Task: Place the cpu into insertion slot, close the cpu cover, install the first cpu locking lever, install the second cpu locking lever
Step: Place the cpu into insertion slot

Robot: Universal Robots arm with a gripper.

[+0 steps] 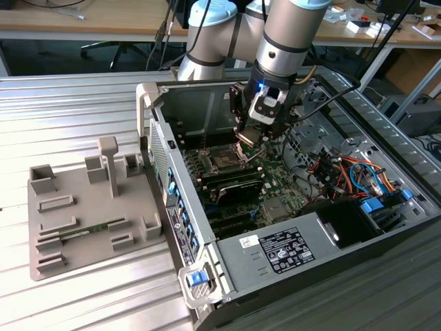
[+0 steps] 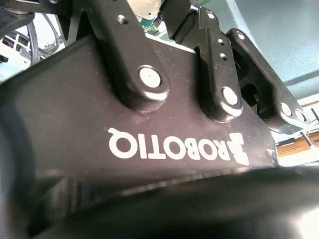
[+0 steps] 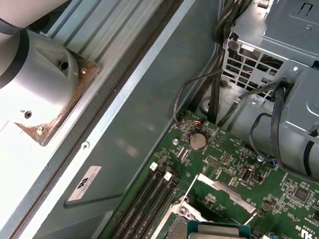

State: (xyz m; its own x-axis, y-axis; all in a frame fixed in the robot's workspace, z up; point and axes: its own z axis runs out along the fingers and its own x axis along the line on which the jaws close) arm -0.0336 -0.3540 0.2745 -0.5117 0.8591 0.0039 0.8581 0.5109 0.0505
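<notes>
- Starts at the exterior view's left with a grey tray (image 1: 89,207) lying on the ribbed metal table (image 1: 69,103); holds no part of this job as far as can be seen.
- Moves on to the open computer case (image 1: 155,138), with the green board (image 1: 275,183) lying flat inside it.
- Finds the insertion slot (image 1: 224,163) on that board: a small square with a shiny rim and a dark middle. Looks empty from here, so the first step seems not yet done.
- Comes then to the gripper (image 1: 248,140), just to the exterior view's right of the slot and a little above it, not touching it.
- Looks closed on the cpu (image 1: 245,136), a small pale flat thing at the tips. Shows in the second wrist view as a pale bit with a green edge, pinched between the black fingers (image 2: 112,35).
- Shows, in the first wrist view, a bent silver strip beside the long black memory slots (image 3: 144,199). Is most likely the cpu cover (image 3: 227,188), tipped up off the board, so not shut.
- Shows a thin metal rod next to that, likely a locking lever (image 3: 191,185), standing free and not hooked down. Cannot tell much about the other one.
- Leaves all four steps open, by this guess: chip in, cover down, both levers.
- Ends at the exterior view's right with coloured cables (image 1: 344,169), well apart from the gripper.
</notes>
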